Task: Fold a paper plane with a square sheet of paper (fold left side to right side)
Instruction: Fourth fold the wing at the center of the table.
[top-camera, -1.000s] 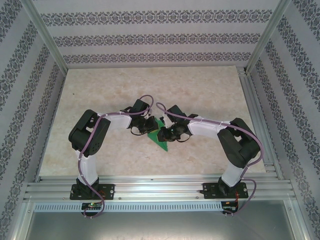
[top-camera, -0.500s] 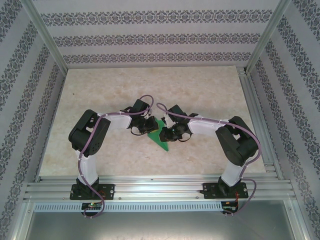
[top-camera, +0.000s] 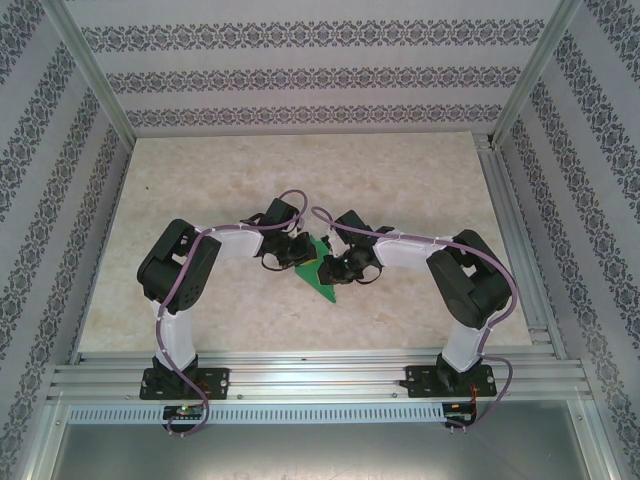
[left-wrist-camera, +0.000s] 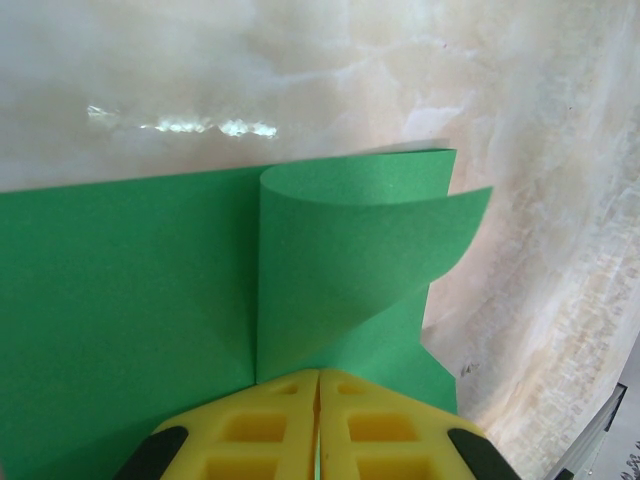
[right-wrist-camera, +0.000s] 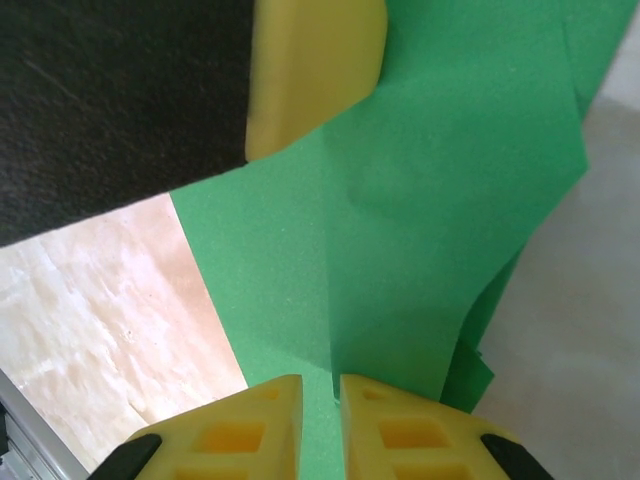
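Moved: right arm (top-camera: 466, 285) elbow edged inward; green paper (top-camera: 325, 284) stayed put.
Left gripper (left-wrist-camera: 318, 380): pinched shut on the paper's curled flap.
Right gripper (right-wrist-camera: 320, 392): jaws a slit apart, paper just beneath and ahead.
Paper: between both grippers' tips.

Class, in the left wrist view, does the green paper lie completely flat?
No: a flap of the green paper curls up off the rest.

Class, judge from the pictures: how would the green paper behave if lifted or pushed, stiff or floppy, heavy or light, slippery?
Probably floppy: the green paper bends in a soft curl at the left claw rather than lying flat. Likely very light, being one thin sheet. It may slide on the glossy table if pushed.
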